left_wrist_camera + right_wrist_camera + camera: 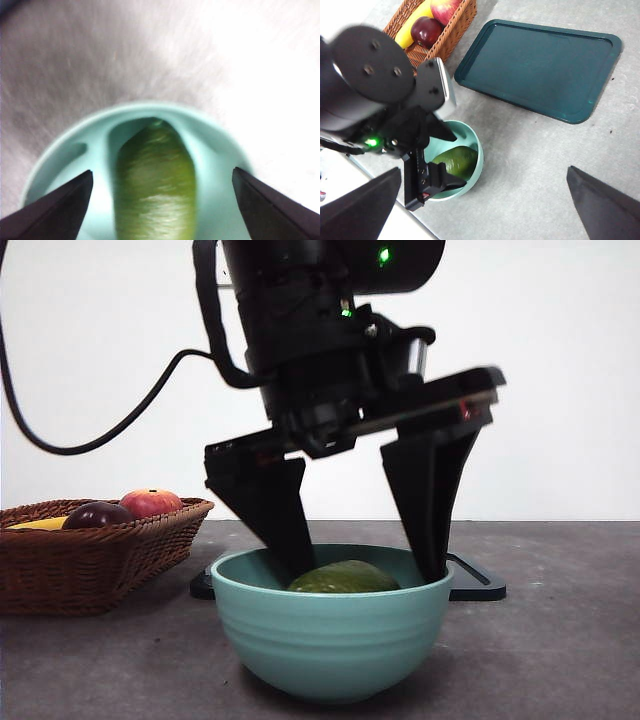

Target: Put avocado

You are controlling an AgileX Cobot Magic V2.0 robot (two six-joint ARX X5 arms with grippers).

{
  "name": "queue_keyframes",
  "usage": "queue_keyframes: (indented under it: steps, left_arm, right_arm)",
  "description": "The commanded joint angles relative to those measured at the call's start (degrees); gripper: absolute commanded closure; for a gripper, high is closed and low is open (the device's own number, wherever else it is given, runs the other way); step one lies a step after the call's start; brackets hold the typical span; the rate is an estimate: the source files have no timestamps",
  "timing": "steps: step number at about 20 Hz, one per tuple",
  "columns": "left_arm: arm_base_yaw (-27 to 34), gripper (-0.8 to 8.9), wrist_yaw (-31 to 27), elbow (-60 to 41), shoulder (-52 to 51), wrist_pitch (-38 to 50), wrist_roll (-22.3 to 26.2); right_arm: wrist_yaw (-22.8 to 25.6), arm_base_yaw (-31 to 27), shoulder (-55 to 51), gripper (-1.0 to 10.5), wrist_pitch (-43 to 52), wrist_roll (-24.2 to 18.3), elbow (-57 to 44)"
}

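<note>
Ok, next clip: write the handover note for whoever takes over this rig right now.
Left gripper: open, jaws down inside the teal bowl, one on each side of the avocado, not gripping it.
Right gripper: open, waiting high over bare table, holding nothing.
Avocado lies in the bowl. Wicker basket beside it holds the apple, dark fruit and banana; dark green tray lies behind.
Done: avocado is in the bowl.
Left: probably lift the left arm clear.

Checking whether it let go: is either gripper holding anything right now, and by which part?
Nothing is held. The left gripper is open, one finger on either side of the avocado lying in the bowl; the right gripper is open too.
</note>
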Motion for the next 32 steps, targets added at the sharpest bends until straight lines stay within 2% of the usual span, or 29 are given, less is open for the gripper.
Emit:
queue_keyframes:
  steps: [1, 5, 8, 12, 15, 16, 20, 26, 30, 32]
  left_arm:
    - [-0.9, 3.64, -0.3, 1.1, -2.0, -0.9, 1.3]
    - [-1.0, 3.64, -0.3, 1.1, -11.0, -7.1, 3.1]
    - [-0.9, 3.64, -0.8, 1.1, -21.5, -10.9, 4.5]
    - [-0.9, 3.60, -8.2, 1.1, -36.2, -15.5, 4.7]
    - [-0.9, 2.68, -13.5, 1.1, -45.6, -19.2, 4.4]
    - [-0.9, 2.66, -14.6, 1.1, -48.4, -20.3, 4.3]
    - [-0.9, 2.66, -14.8, 0.7, -58.4, -25.0, 4.5]
    - [-0.9, 2.66, -14.8, -5.3, -71.9, -24.8, 4.4]
    - [-0.9, 2.66, -14.8, -11.8, -78.9, -24.7, 1.2]
    - [-0.9, 2.66, -14.8, -12.6, -80.7, -24.7, 1.2]
  right_arm:
    - [-0.1, 0.3, 0.2, 3.0, 0.7, -0.3, 1.0]
    - [-0.1, 0.3, 0.2, 3.0, 0.8, -0.3, 1.0]
    - [-0.1, 0.3, 0.2, 3.0, 0.8, -0.3, 1.0]
    - [-0.1, 0.3, 0.2, 3.0, 0.8, -0.3, 1.0]
    - [-0.2, 0.3, 0.2, 3.0, 0.7, -0.3, 1.0]
    - [-0.2, 0.3, 0.2, 3.0, 0.7, -0.3, 1.0]
    - [0.2, 0.3, 0.3, 3.0, 0.7, -0.6, 1.0]
    - [2.1, 1.8, 0.9, 3.0, 0.7, -0.9, 1.0]
    - [5.0, 5.6, 4.0, 3.0, 1.1, -0.2, 1.0]
    - [6.0, 8.8, 6.6, 3.0, 3.3, 1.5, 1.1]
